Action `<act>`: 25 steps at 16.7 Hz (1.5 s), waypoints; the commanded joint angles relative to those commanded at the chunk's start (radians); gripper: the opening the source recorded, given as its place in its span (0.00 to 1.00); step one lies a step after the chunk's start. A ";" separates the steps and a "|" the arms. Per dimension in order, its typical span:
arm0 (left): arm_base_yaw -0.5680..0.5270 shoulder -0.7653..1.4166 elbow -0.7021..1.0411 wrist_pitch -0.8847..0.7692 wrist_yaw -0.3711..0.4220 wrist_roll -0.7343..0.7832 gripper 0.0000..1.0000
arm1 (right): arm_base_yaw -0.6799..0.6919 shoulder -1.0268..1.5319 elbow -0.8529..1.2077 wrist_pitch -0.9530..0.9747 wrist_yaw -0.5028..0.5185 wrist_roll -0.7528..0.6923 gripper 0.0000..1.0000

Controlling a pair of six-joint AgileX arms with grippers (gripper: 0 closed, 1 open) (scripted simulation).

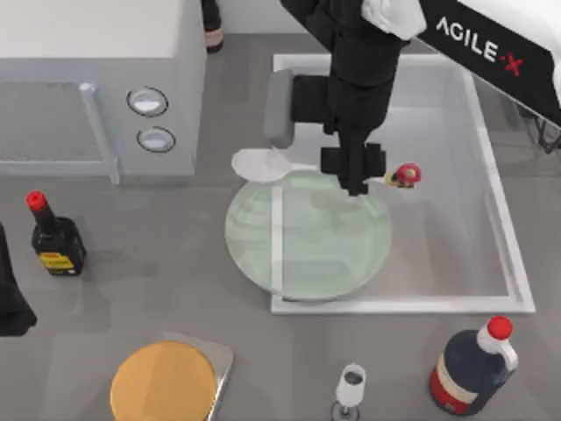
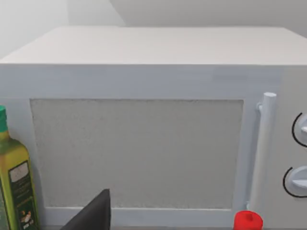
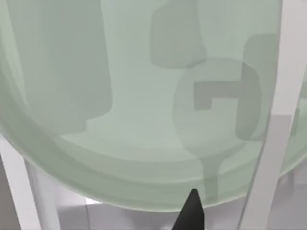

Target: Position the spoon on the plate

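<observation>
Over at the far left of the plate [image 1: 307, 235], my left end effector [image 1: 10, 303] sits parked at the counter's [image 1: 131, 263] edge, and whether its fingers are open or closed, I cannot tell. Its wrist camera faces the white microwave [image 2: 144, 134], with an olive oil bottle [image 2: 14, 187] in front of the microwave's door.

Next across, left of the plate, there's a dark sauce bottle [image 1: 54, 237] with a red cap, and an orange-yellow disc [image 1: 164, 382] on a grey square base nearer the front edge.

Now the plate itself: pale green, translucent, lying across the near-left corner of a white-framed tray [image 1: 491, 175]. The right wrist camera looks down onto the plate, the spoon's shadow falling across it.

And here's the action: the spoon [image 1: 263, 163] is held level above the plate's far rim, oval bowl jutting out past the plate toward the microwave. My right end effector [image 1: 353, 180] is clamped on the slim handle, fingers closed around it, so the bowl lies to its left and the red-and-yellow ornament [image 1: 405, 174] pokes out just to its right.

In front of the plate stand a small wine glass [image 1: 351, 388] and, further right, a dark jug [image 1: 473, 367] with a red cap.
</observation>
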 joint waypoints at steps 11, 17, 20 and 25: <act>0.000 0.000 0.000 0.000 0.000 0.000 1.00 | 0.068 0.114 -0.084 0.172 -0.037 -0.047 0.00; 0.000 0.000 0.000 0.000 0.000 0.000 1.00 | 0.068 0.117 -0.087 0.173 -0.037 -0.047 0.08; 0.000 0.000 0.000 0.000 0.000 0.000 1.00 | 0.068 0.117 -0.087 0.173 -0.037 -0.047 0.30; 0.000 0.000 0.000 0.000 0.000 0.000 1.00 | 0.068 0.117 -0.087 0.173 -0.037 -0.047 0.68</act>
